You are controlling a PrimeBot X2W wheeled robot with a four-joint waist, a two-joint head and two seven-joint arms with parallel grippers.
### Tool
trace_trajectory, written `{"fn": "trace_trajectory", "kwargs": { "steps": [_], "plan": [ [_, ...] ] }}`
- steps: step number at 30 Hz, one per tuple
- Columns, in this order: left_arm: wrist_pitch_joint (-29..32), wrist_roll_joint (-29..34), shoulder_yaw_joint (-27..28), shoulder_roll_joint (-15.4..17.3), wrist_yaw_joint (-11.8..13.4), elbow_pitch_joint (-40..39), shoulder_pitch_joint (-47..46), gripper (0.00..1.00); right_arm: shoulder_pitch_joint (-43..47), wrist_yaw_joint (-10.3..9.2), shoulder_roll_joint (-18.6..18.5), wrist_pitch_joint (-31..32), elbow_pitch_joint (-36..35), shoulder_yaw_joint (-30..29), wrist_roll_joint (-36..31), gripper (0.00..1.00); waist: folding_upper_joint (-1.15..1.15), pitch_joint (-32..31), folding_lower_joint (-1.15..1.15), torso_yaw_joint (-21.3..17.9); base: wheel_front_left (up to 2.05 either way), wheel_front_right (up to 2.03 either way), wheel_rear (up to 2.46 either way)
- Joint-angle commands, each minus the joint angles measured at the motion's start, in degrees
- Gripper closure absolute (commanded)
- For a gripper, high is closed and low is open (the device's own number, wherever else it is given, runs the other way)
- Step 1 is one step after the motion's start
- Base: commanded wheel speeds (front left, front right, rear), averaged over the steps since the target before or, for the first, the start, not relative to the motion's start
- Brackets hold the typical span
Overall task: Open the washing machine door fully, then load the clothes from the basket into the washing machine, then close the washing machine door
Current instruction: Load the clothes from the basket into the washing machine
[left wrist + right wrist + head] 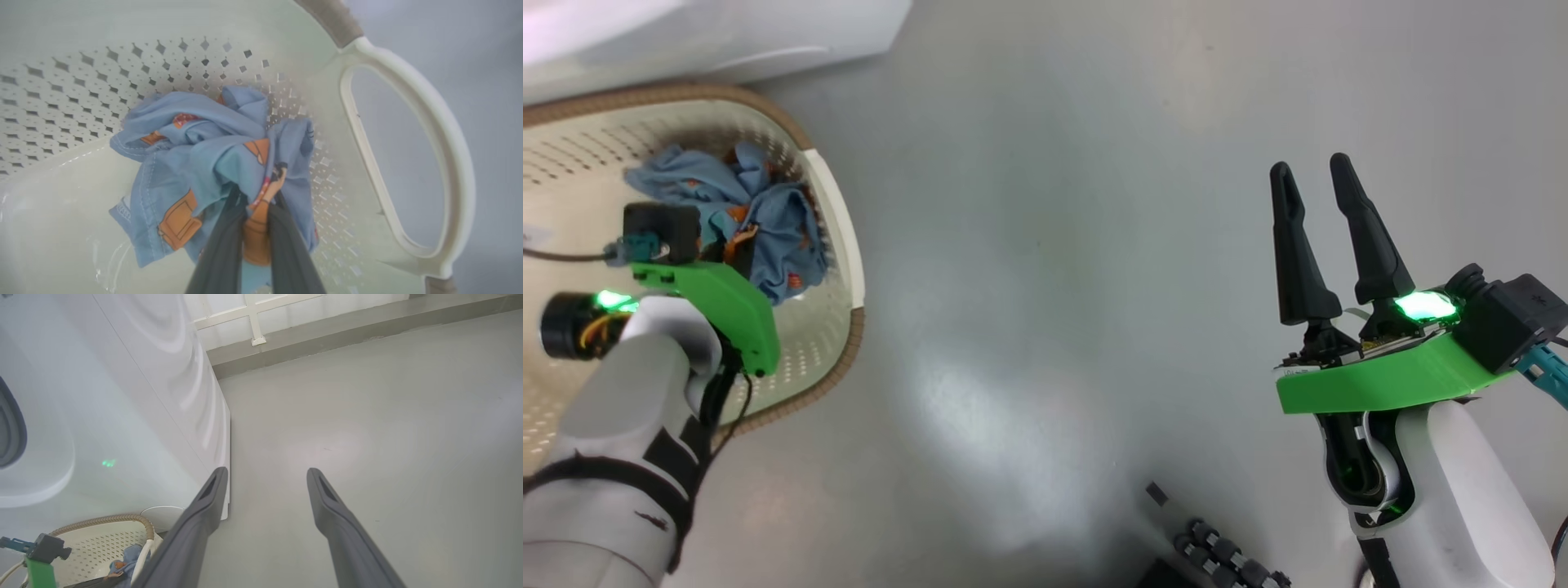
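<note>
One bunch of blue clothes (768,233) lies in the basket (843,216), at ten o'clock in the head view, the left claw (256,198) pinched on a fold. Lifting may snag the rest or slip the thin grip. The right claw (1312,171) gapes wide at three o'clock.

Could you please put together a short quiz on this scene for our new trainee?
1. True or false: the right tool holds a garment.
2. What is the left tool shut on? A: the door rim. B: the clothes. C: nothing.
3. Fill in the blank: the clothes are inside the ___.

Key:
1. False. The right tool is open and empty.
2. B.
3. The basket.
</note>
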Motion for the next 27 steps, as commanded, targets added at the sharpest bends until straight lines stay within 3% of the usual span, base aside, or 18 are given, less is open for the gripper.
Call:
{"fn": "trace_trajectory", "kwargs": {
  "steps": [1, 17, 27],
  "plan": [
    [-1.37, -1.31, 1.48, 0.79, -0.12, -0.31, 2.14, 1.00, 1.19, 0.32, -0.46, -0.45, -0.86, 0.41, -0.85, 0.00, 0.00, -2.24, 0.00, 1.22, 0.00, 0.00, 0.00],
    [-6.26, -7.66, 3.47, -1.29, -0.12, -5.33, 13.49, 1.00, 5.67, 0.32, -2.61, -0.45, 2.31, -0.27, -1.82, 0.00, 0.00, -17.55, 0.00, 7.05, 0.00, 0.00, 0.00],
    [-6.31, -2.29, 14.43, -1.13, 0.12, -15.25, 22.46, 1.00, 10.85, 0.32, -4.88, -0.45, 3.89, -1.13, -1.59, 0.00, 0.00, -26.89, 0.00, 11.48, 0.00, 0.00, 0.00]
  ]
}}
